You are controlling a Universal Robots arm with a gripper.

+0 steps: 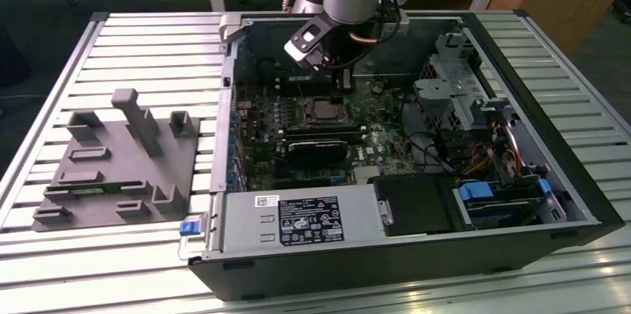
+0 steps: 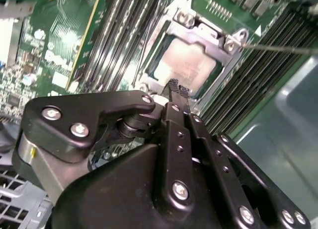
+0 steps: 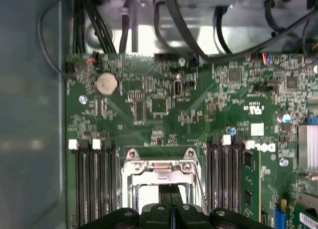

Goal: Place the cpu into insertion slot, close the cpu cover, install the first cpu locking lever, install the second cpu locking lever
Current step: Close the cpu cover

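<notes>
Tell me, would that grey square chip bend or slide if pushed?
Probably not bend: the cpu has a flat metal top, so it looks stiff. It likely wouldn't slide either, since the cpu cover lies over its edges.

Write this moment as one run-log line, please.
cpu: seated | cpu cover: closed over cpu | gripper: shut, at cover edge

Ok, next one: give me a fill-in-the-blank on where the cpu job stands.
1. The cpu sits ___ (in/beside) the socket.
2. The cover over it is ___ (open/closed).
3. The gripper near the cover's edge is ___ (open/shut).
4. The grey fixture lies to the exterior view's ___ of the case.
Missing: in; closed; shut; left.
</notes>
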